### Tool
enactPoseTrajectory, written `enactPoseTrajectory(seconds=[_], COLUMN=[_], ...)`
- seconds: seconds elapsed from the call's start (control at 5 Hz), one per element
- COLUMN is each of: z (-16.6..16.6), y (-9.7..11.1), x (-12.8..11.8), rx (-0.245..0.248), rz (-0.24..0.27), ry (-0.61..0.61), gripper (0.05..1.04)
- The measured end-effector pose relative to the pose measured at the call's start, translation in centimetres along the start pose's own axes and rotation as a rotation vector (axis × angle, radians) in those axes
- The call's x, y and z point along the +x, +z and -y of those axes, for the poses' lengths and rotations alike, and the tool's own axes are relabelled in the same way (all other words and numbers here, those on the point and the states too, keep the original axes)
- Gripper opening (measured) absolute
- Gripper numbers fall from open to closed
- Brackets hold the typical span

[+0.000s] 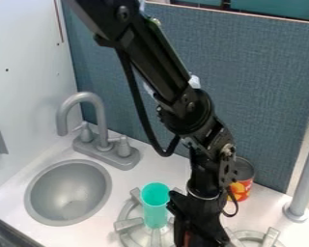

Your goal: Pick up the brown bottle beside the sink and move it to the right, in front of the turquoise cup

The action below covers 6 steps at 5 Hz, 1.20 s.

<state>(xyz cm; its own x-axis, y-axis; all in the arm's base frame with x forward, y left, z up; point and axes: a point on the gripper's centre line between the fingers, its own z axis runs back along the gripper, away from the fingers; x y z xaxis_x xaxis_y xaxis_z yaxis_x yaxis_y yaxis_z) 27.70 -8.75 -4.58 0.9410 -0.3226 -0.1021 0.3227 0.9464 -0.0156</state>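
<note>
The black gripper (183, 217) hangs low over the stove part of the counter, at the bottom of the view right of centre. Just left of it a turquoise cup (155, 205) stands upright on the left grey burner (129, 225). The gripper's upper part is close beside the cup; whether they touch I cannot tell. Behind the arm, to its right, is a red can (243, 185) with a yellow-orange picture, partly hidden by the arm. The fingertips are not clear.
A grey sink basin (68, 193) lies at the left, with a grey faucet (100, 116) behind it. Another burner (271, 237) is at the lower right edge. A grey post (304, 178) rises at the right, and a blue-grey panel (267, 96) stands behind the counter.
</note>
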Motion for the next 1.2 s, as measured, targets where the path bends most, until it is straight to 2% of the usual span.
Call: enactPoseTrajectory(seconds=[0.2,0.4,0.6,0.8,1.0,1.2], z=[-0.2,-0.3,-0.2,-0.1,0.1,0.5], y=[0.0,0.0,0.4,4.7,6.8,8.3], x=[0.2,-0.1,-0.5,-0.3,-0.1,0.4], rx=[-0.027,-0.040,-0.047,-0.042,-0.044,0.002], rz=[-0.015,-0.037,-0.050,0.072,0.124,0.141], ry=[0.000,0.021,0.040,0.067,0.062,0.071], gripper=[0.731,0.990,1.004,1.001,1.001,1.001])
